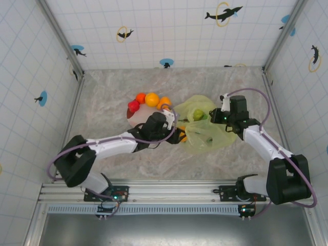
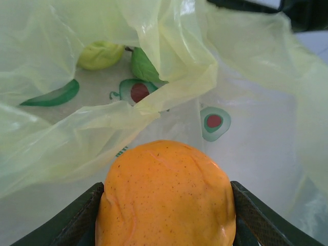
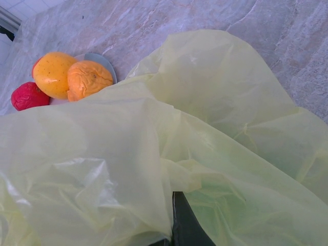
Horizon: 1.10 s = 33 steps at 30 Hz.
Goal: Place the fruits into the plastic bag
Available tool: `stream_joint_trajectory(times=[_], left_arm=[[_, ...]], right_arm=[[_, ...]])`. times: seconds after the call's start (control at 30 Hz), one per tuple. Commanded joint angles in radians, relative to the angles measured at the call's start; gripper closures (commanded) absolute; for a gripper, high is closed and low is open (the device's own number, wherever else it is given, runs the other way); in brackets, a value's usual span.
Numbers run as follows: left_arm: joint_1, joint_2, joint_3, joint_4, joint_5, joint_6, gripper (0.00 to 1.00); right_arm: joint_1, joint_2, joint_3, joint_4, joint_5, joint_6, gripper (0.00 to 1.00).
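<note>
The left claw (image 2: 166,215) is clamped on an orange fruit (image 2: 164,174) at the bag (image 1: 205,130) mouth, and a green fruit (image 2: 100,55) lies inside past sagging folds. Plastic drapes the right claw (image 1: 218,117), so I cannot tell its grip. More fruits (image 1: 151,99) sit on the plate (image 1: 134,119) beside it.

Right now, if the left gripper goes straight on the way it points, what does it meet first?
Probably the plastic bag: its folded rim lies just ahead of the held orange fruit; depth is unclear.

Right hand (image 1: 211,117) — mostly under plastic bag (image 1: 205,137)
</note>
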Motion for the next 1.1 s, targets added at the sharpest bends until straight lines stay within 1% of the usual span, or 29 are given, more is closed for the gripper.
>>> stream_joint_trajectory(times=[0.0,0.13,0.27,0.33,0.53,0.77,0.93,1.07], left_arm=[[-0.015,0.079,0.083,0.026,0.053,0.049,0.46],[-0.018,0.182,0.163,0.024,0.051,0.062,0.45],[-0.018,0.261,0.246,0.043,-0.009,0.053,0.43],[-0.018,0.294,0.275,0.066,-0.018,0.039,0.43],[-0.017,0.389,0.312,0.213,0.049,-0.086,0.41],[-0.019,0.486,0.325,0.343,0.022,-0.227,0.38],[-0.024,0.542,0.352,0.414,0.038,-0.312,0.35],[-0.027,0.565,0.363,0.421,0.055,-0.33,0.31]], right_arm=[[0.012,0.0,0.022,0.039,-0.008,0.025,1.0],[0.025,0.002,0.017,0.055,-0.028,0.05,1.0],[0.031,0.0,0.006,0.095,-0.063,0.099,1.0],[0.034,0.001,-0.005,0.123,-0.075,0.129,1.0],[0.039,-0.004,-0.051,0.218,-0.072,0.224,1.0],[0.039,-0.014,-0.119,0.322,-0.048,0.331,1.0],[0.041,-0.028,-0.155,0.355,-0.011,0.357,1.0],[0.037,-0.036,-0.165,0.355,0.003,0.356,1.0]])
